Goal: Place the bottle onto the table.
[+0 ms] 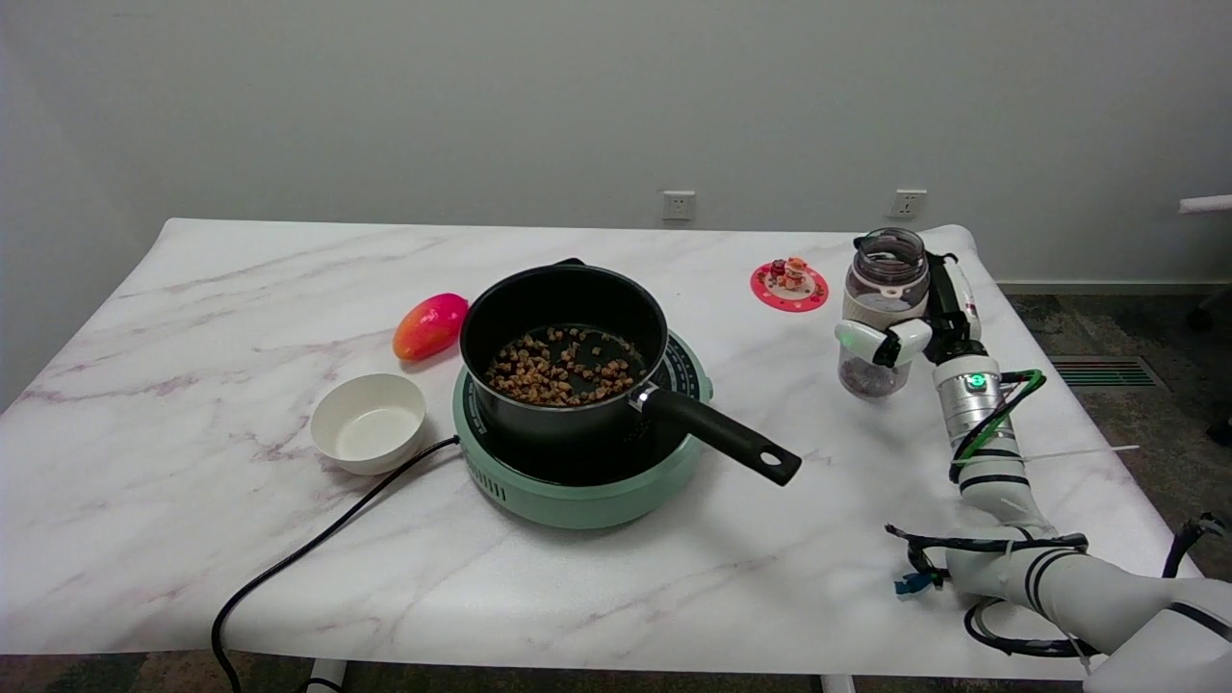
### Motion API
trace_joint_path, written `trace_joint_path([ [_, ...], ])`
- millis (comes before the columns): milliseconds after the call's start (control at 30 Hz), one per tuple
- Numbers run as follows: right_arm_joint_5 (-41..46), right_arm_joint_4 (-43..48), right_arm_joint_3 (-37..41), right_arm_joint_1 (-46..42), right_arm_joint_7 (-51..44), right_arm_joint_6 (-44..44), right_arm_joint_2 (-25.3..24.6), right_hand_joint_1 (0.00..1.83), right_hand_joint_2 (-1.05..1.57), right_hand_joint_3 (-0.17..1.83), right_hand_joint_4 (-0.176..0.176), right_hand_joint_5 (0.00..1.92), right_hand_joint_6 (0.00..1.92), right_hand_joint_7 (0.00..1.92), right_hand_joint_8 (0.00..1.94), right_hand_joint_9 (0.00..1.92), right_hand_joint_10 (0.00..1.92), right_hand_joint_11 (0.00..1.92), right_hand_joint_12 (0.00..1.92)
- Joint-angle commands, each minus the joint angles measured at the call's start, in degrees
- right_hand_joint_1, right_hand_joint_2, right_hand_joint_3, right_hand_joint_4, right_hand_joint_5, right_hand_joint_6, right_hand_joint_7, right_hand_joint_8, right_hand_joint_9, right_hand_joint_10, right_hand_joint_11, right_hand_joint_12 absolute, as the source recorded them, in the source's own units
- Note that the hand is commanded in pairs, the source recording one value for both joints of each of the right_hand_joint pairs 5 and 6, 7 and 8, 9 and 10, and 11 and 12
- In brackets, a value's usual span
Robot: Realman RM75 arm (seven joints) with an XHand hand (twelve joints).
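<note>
A clear open-topped bottle (881, 303) with a pale band around its middle stands upright at the right side of the marble table (192, 462). Its base looks to be at or very near the tabletop. My right hand (919, 322) wraps around it from the right, with white fingers (866, 339) across its front, so the hand grips the bottle. The arm reaches in from the lower right.
A black pot (563, 351) of brown bits sits on a green cooker (577, 481), its handle (722, 435) pointing to the front right. A red coaster with small figures (789, 284) lies left of the bottle. A white bowl (369, 422), a mango (430, 325) and a black cord (308, 549) lie further left.
</note>
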Motion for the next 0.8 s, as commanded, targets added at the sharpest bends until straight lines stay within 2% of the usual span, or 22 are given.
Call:
trace_joint_path([
  [33,-0.1,0.8,1.9,-2.2,1.1,0.3,0.8,1.32,-0.48,1.27,0.0,0.66,0.66,1.15,1.15,0.84,0.84,0.48,0.48],
  [100,-0.1,0.8,1.9,-2.5,1.5,0.2,1.3,1.31,-0.57,1.24,0.0,0.53,0.53,1.0,1.0,0.69,0.69,0.42,0.42],
  [167,-0.1,0.8,1.9,-2.8,1.6,0.2,1.7,1.31,-0.65,1.24,0.0,0.46,0.46,0.93,0.93,0.6,0.6,0.41,0.41],
  [267,-0.1,0.9,2.3,-3.3,1.7,0.2,2.2,1.3,-0.83,1.3,0.0,0.27,0.27,0.74,0.74,0.52,0.52,0.4,0.4],
  [367,-0.1,0.9,2.3,-4.0,2.1,0.2,3.0,1.29,-0.92,1.32,0.0,0.21,0.21,0.6,0.6,0.48,0.48,0.4,0.4],
  [433,-0.1,1.5,2.3,-4.5,2.2,0.0,3.5,1.28,-0.92,1.22,0.0,0.19,0.19,0.58,0.58,0.46,0.46,0.41,0.41],
  [800,-0.1,2.4,4.9,-8.3,2.2,-1.6,7.2,1.27,-0.96,1.17,0.0,0.13,0.13,0.52,0.52,0.43,0.43,0.41,0.41],
])
